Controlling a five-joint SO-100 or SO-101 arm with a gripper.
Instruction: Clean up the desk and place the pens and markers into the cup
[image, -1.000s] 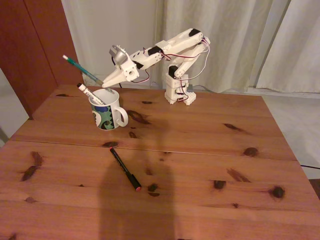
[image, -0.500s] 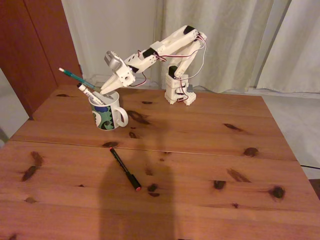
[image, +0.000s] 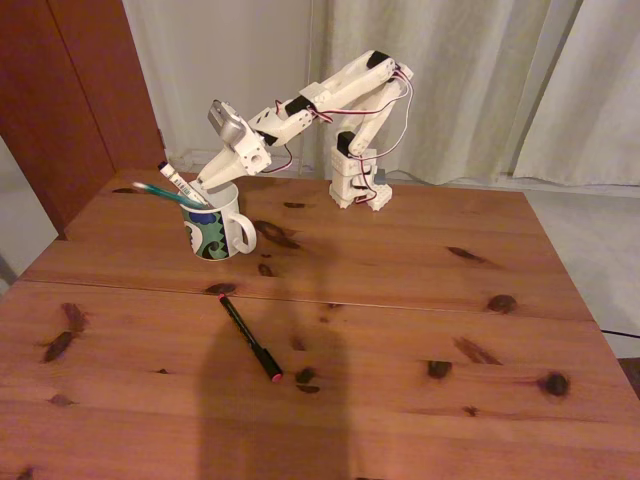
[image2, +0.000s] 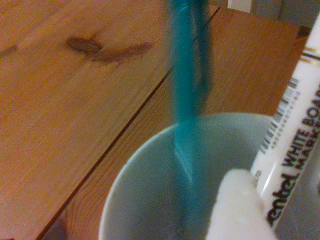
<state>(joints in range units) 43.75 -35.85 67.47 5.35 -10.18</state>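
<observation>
The white cup (image: 217, 231) with a green-and-blue swirl stands at the back left of the desk (image: 400, 300). My gripper (image: 204, 184) hovers just over the cup's rim and looks open. The teal pen (image: 158, 190) has its lower end in the cup and slants out low over the left rim. In the wrist view the teal pen (image2: 186, 90) is blurred and runs down into the cup (image2: 131, 170), beside one white fingertip (image2: 240, 202). The white marker (image: 181, 184) leans in the cup, and its printed barrel (image2: 294, 145) shows at the right. A black pen with a red tip (image: 250, 337) lies on the desk in front.
The arm's base (image: 357, 190) is clamped at the back edge of the desk, before pale curtains (image: 470, 80). A dark wooden panel (image: 60, 90) stands at the back left. A seam (image: 400, 302) crosses the tabletop.
The gripper came down over the cup with the teal pen. The pen then dropped from a steep raised slant to a low one resting on the rim, apparently let go.
</observation>
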